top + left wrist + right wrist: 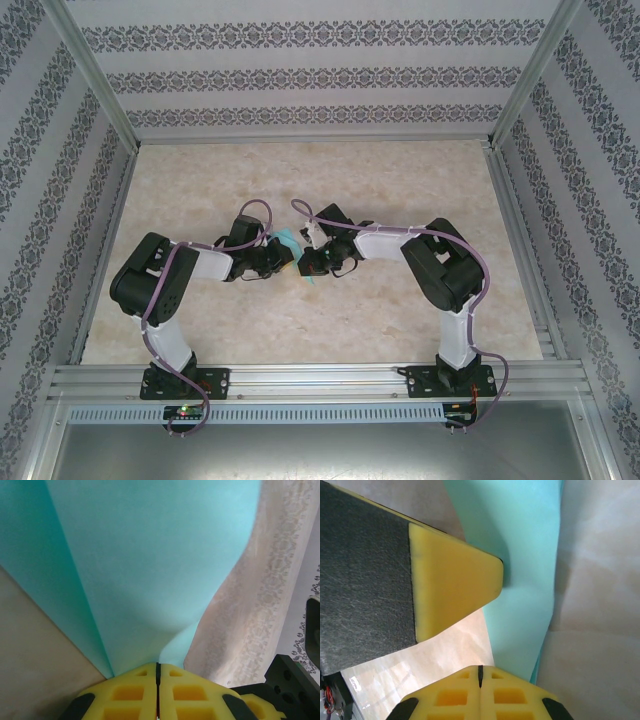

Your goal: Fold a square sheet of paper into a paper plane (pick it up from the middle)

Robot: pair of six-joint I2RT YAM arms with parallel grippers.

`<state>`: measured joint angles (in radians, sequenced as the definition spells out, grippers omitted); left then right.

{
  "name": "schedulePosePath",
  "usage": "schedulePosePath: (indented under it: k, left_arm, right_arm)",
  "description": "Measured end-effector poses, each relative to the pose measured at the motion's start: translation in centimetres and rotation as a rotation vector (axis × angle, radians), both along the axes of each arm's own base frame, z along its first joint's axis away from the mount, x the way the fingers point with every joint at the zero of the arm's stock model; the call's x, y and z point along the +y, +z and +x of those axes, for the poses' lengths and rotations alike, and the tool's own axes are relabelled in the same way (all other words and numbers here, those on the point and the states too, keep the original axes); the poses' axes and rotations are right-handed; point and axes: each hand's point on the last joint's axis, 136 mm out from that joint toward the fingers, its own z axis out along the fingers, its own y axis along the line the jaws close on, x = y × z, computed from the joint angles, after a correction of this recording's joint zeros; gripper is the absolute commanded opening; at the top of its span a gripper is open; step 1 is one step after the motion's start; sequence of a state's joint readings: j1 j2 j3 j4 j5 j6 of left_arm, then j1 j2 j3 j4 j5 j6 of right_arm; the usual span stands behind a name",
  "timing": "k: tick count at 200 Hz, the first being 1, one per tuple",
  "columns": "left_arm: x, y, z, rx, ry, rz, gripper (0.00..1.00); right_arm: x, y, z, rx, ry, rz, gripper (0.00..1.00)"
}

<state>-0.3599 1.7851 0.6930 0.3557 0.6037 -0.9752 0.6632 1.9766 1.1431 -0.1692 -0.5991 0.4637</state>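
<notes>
Two-handed early fold, seemingly: pinches sheet [150,570] in shut left pincer [157,669], with right pincer [480,672] closed alongside, grip unclear; next needs crease pressed flat.

No legible text, labels, brands or numbers anywhere. The wallpaper [300,38] carries ornamental bands only; the square sheet of paper [150,555] is plain.

The teal paper [150,555] overruns the top edge.
</notes>
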Motion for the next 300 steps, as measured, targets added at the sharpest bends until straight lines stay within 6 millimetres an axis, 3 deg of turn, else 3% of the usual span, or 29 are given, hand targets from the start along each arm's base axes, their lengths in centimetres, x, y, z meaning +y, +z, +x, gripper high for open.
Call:
schedulePosePath:
  k: [117,224,273,300]
  left_arm:
    - [0.2,-0.1,-0.2,0.016,-0.005,0.04,0.0]
    - [0.2,-0.1,-0.2,0.018,-0.014,0.047,0.0]
    - [0.2,-0.1,-0.3,0.013,-0.021,0.051,0.0]
    - [0.1,-0.1,-0.3,0.012,-0.022,0.051,0.0]
  right_arm:
    - [-1.2,-0.7,-1.0,0.007,0.019,0.037,0.03]
    - [-4.9,0.0,-4.9,0.055,0.008,0.003,0.05]
    - [-2.3,3.8,-2.6,-0.043,0.028,0.071,0.04]
    - [-0.6,3.7,-0.5,-0.066,0.017,0.083,0.02]
